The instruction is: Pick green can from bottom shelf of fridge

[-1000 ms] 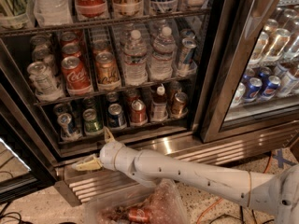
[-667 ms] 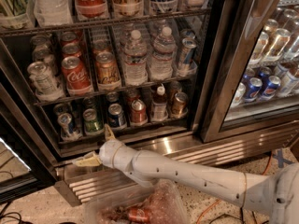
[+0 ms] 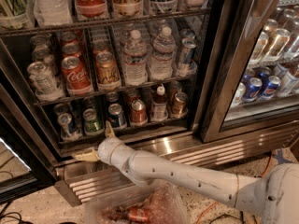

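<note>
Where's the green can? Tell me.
Camera view: green can sits left on the bottom shelf, between two bluish cans, just above the open gripper at the fridge's base.

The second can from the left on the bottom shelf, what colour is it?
Green, silver lid; camera view, green can just above the open gripper.

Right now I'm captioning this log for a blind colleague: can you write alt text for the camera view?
The robot's end effector, open, hangs just below the green can on the bottom shelf of the fridge, not touching it. Mixed cans and a small bottle share that rack; Coca-Cola cans and water bottles sit on the rack above.
</note>
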Controlling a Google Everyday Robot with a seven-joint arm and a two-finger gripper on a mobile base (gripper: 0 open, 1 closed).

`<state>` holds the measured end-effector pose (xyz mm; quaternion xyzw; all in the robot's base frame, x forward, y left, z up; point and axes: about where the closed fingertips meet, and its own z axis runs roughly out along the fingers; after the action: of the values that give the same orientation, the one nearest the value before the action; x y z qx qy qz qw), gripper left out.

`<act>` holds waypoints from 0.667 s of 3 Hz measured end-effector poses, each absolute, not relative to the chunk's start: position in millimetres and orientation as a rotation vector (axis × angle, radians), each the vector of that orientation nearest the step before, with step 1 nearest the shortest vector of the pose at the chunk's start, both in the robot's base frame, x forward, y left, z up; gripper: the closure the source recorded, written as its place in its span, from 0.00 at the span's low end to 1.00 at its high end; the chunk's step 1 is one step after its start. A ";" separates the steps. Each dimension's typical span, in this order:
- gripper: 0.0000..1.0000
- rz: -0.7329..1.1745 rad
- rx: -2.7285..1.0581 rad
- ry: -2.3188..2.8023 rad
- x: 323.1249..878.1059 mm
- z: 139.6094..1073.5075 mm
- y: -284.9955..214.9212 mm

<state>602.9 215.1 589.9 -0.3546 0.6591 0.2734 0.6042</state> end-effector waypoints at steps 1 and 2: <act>0.00 0.610 -0.801 1.517 612.3 591.0 216.6; 0.07 0.589 -0.799 1.506 619.3 593.7 219.6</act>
<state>619.3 219.6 593.7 -0.3475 0.6552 0.2560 0.6201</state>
